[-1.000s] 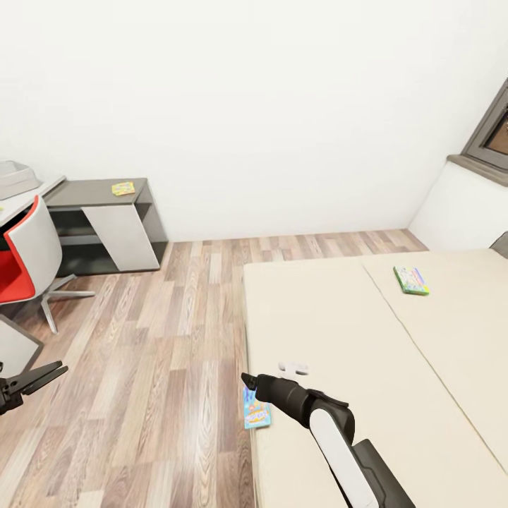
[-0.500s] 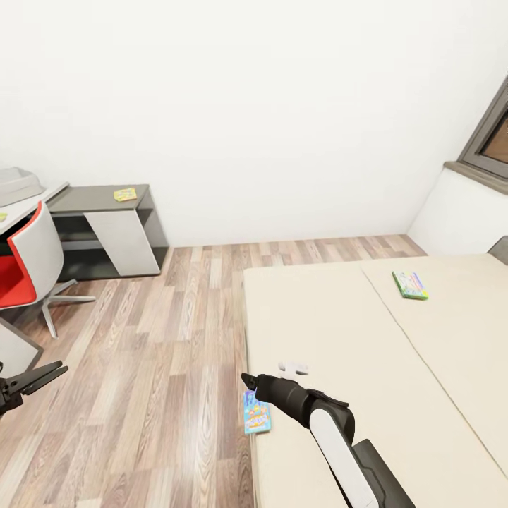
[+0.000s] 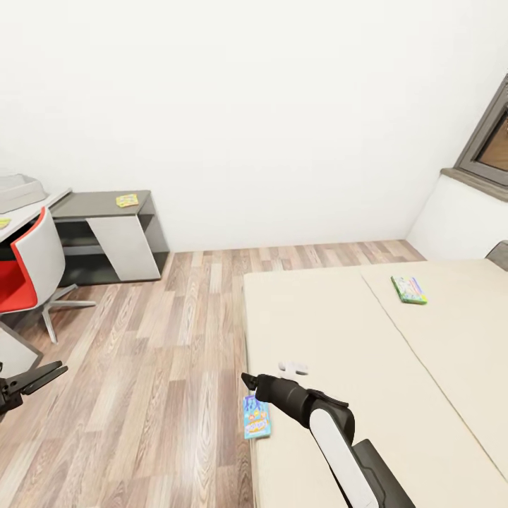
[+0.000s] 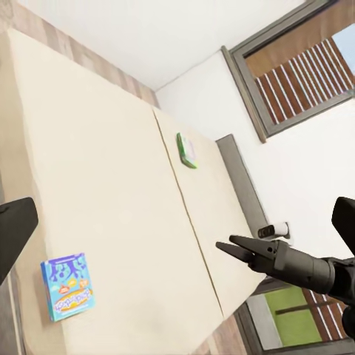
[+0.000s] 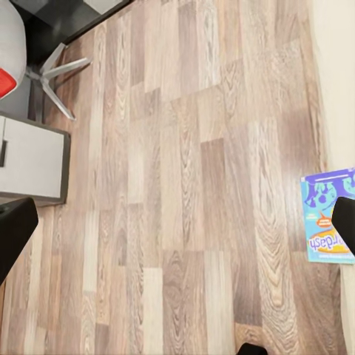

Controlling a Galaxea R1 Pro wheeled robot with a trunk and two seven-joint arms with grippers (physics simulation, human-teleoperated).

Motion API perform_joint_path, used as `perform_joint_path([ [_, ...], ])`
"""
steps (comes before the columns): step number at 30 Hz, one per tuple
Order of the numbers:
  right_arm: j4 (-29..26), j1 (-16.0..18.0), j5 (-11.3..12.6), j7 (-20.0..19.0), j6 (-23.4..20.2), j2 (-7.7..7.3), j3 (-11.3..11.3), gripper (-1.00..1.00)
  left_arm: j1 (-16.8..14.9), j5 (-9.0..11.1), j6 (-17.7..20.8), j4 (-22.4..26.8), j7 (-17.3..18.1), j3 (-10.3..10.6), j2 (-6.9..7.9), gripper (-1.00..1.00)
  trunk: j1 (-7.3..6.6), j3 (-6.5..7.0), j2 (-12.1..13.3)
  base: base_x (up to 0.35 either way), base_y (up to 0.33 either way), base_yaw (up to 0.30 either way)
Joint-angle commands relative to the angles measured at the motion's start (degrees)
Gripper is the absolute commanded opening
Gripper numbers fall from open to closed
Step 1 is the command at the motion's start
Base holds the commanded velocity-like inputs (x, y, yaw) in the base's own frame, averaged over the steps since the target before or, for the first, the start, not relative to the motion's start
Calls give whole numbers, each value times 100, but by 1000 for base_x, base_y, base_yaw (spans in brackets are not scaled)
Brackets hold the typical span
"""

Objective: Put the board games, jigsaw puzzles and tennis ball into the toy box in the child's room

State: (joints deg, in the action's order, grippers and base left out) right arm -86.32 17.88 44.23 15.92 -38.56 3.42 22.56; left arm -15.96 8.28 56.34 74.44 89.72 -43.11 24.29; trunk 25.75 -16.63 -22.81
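The blue board game lies flat at the bed edge, lower middle of the frame — it looks light, stiff and thin, so I would pinch its overhanging edge. The green one sits at the right. The right hand hovers just above, its opening unclear. The left hand is spread wide, holding nothing.

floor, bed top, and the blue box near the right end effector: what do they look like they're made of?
Floor: wood planks, slightly shiny, with visible grain and staggered board joints; could be laminate. Bed: plain beige fabric-like mattress, matt, one seam line. Blue board game: probably printed cardboard, thin flat box with a bright cover.
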Motion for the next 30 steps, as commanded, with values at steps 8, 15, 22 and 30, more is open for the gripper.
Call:
perform_joint_path([
  [8, -8, 5, 60, 54, -11, 0, 3, 100, -4, -10, 61, 1, 28, 2, -2, 100, 4, 66, -10, 0, 0, 0],
  [15, -8, 5, 60, 56, -11, 0, 3, 100, -4, -10, 61, 1, 28, 0, 0, 100, 4, 133, -10, 0, 0, 0],
  [22, -8, 5, 60, 54, -13, 0, 3, 100, -4, -10, 61, 1, 28, 1, -2, 100, 4, 199, -10, 0, 0, 0],
  [30, -8, 5, 60, 52, -11, 0, 3, 100, -4, -10, 61, 1, 28, 2, -3, 100, 4, 275, -10, 0, 0, 0],
])
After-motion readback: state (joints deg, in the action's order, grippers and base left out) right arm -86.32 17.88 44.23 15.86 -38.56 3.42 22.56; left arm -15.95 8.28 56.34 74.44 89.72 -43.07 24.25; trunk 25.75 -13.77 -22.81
